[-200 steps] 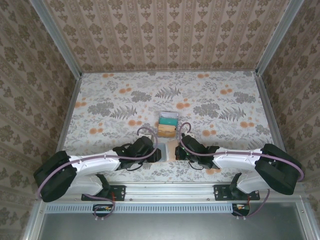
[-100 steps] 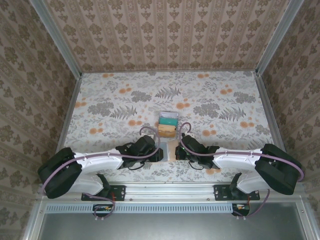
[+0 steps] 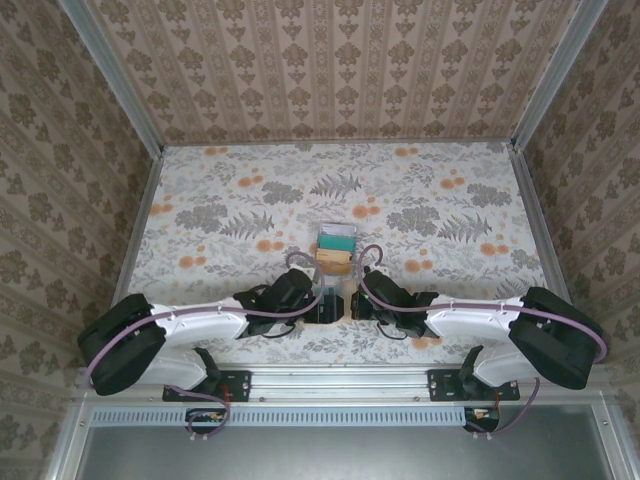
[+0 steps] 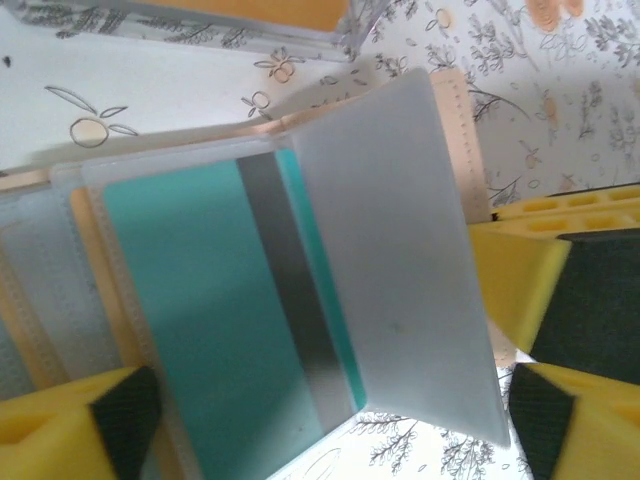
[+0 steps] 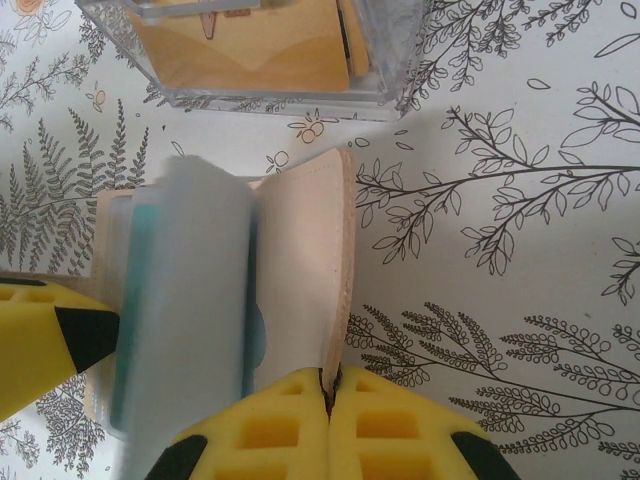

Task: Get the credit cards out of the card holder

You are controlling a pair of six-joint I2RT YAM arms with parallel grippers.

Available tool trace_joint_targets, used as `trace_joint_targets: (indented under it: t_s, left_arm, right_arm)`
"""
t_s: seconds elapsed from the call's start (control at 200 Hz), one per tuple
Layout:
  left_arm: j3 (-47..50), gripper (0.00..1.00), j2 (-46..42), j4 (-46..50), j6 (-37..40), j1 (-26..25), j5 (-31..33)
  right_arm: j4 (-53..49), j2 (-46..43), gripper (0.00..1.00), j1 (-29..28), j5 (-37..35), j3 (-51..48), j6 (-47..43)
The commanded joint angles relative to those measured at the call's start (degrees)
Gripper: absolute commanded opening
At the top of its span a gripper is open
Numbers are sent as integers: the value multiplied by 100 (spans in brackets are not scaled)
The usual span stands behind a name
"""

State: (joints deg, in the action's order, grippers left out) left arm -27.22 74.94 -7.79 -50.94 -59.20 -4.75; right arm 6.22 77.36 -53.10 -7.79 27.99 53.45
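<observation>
The card holder [image 3: 338, 301] lies open on the table between both grippers. My right gripper [image 5: 330, 385] is shut on its tan cover [image 5: 305, 260], holding that flap upright. A pale grey inner flap [image 4: 400, 250] stands raised. Under it, a teal credit card [image 4: 200, 300] with a dark stripe lies in the holder. My left gripper [image 4: 330, 435] is open, one finger on each side of this card, and touches nothing I can see. From above, the left gripper [image 3: 322, 305] and the right gripper [image 3: 353, 300] nearly meet over the holder.
A clear plastic box [image 3: 337, 246] stands just behind the holder, with a teal card and an orange-tan card [image 5: 250, 45] inside. The right gripper's yellow fingers [image 4: 520, 270] sit close to the left gripper. Floral table stretches open to both sides and toward the back wall.
My left gripper has spread its jaws wide and edged right over the card holder. The right gripper has stayed shut on the cover.
</observation>
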Motion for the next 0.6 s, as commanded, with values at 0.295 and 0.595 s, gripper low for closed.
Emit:
trace_joint_targets:
  t_s: [0.295,0.595]
  left_arm:
    - [-305,100,-499,1085,306,-75,440]
    - [-180,81,-878,1539,458,256,623]
  right_arm:
    - [-598,-398,17,-17,-518,-13,-7]
    - [-1377,-1349,41,81,-673,242,-677]
